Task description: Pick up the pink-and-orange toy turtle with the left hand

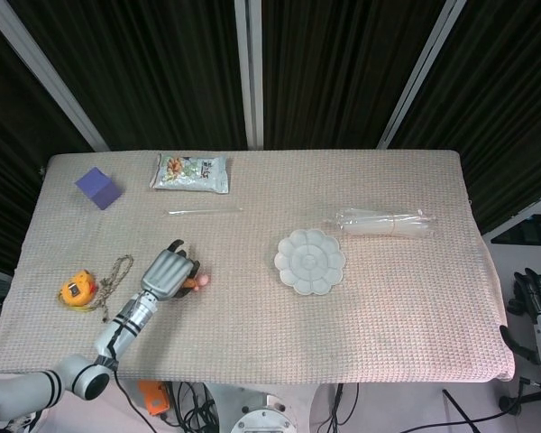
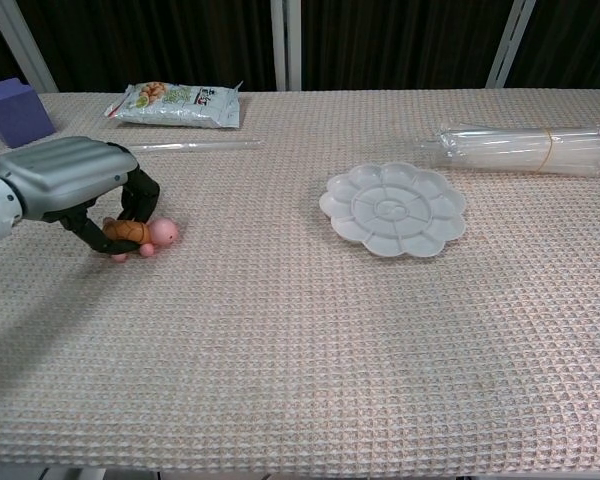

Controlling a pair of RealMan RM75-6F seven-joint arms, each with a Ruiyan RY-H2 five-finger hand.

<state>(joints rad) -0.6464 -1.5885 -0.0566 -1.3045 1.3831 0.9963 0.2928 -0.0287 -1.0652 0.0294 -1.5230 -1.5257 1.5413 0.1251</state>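
While dark fingers (image 2: 138,190) clasp it, the smooth turtle (image 2: 140,234) touches woven cloth (image 2: 310,330).

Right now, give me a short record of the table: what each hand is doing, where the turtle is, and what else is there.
left hand: fingers curled around the turtle
turtle: on the table cloth, pink head poking out
right hand: off the table's right edge, holding nothing
near the turtle: white flower-shaped tray
far side: snack bag, purple block
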